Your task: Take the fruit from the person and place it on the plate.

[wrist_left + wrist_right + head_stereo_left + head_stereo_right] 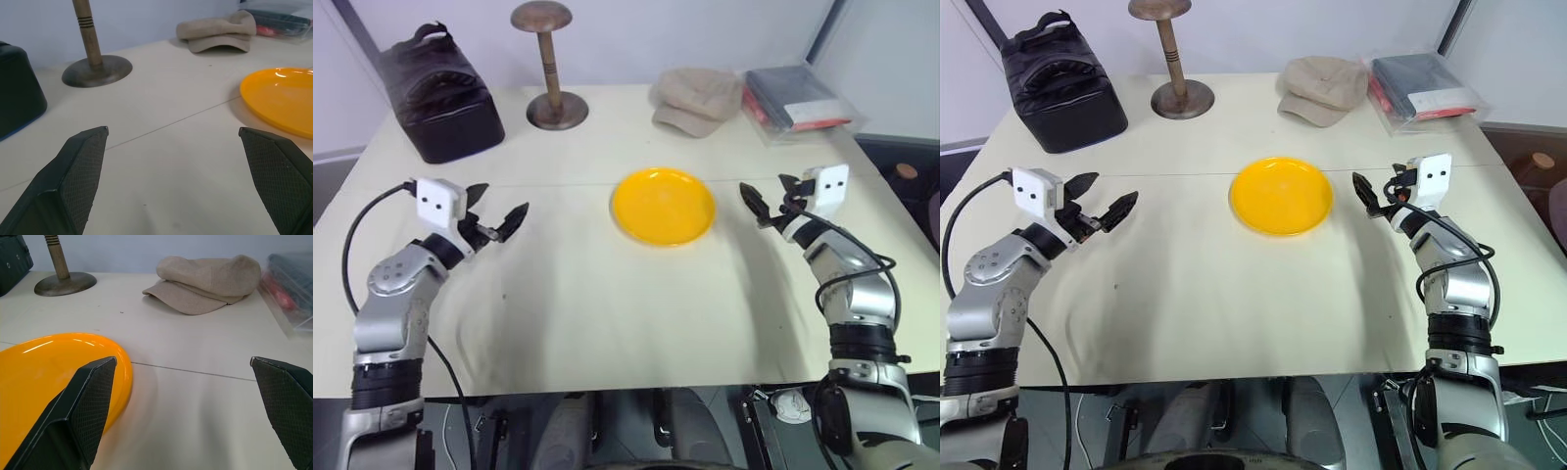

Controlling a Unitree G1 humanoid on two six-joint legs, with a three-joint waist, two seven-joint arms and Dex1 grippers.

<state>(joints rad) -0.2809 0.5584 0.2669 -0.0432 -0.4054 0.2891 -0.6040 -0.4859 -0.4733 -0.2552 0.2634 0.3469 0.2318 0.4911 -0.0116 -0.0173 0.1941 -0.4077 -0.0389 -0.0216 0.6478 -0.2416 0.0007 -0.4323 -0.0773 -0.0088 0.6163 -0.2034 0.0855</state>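
plate (663, 207) mid-table, cap (696, 100) behind it

Yellow-orange plate (663, 206), plain, on cream table (607, 304). Black bag (440, 93), brown wooden stand (548, 69), beige cap (697, 98). Black textured fingers (80, 176) on both grippers.

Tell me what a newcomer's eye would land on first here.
The glossy yellow-orange plate stands out at the middle of the pale table, with nothing on it. The left gripper and right gripper hover on either side of it, fingers open and holding nothing. Along the far edge sit a black bag, a wooden hat stand and a beige cap.
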